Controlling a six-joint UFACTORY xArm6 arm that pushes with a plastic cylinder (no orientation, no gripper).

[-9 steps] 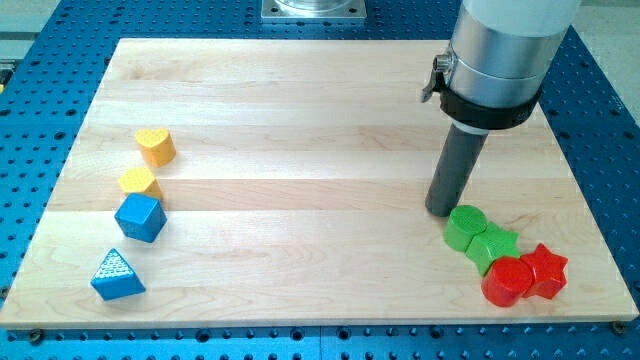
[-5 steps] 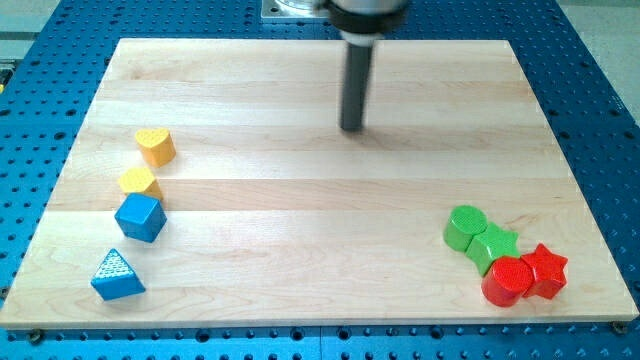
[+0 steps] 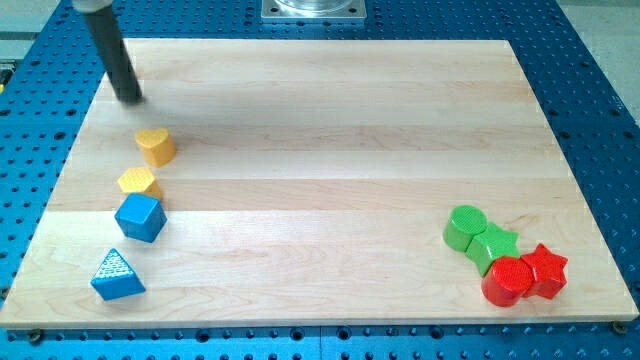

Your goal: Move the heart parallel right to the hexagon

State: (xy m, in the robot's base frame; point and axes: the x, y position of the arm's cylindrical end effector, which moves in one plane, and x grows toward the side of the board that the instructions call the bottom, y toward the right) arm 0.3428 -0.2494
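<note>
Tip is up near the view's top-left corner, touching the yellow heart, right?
Not touching. In the camera view my tip is near the view's top-left corner, but it sits apart from the yellow heart, up and to the view's left of it, with bare board between them.

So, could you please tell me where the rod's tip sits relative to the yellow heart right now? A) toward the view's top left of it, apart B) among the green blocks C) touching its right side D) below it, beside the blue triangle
A: my tip rests on the board up and left of the yellow heart, with bare wood between them.
</note>
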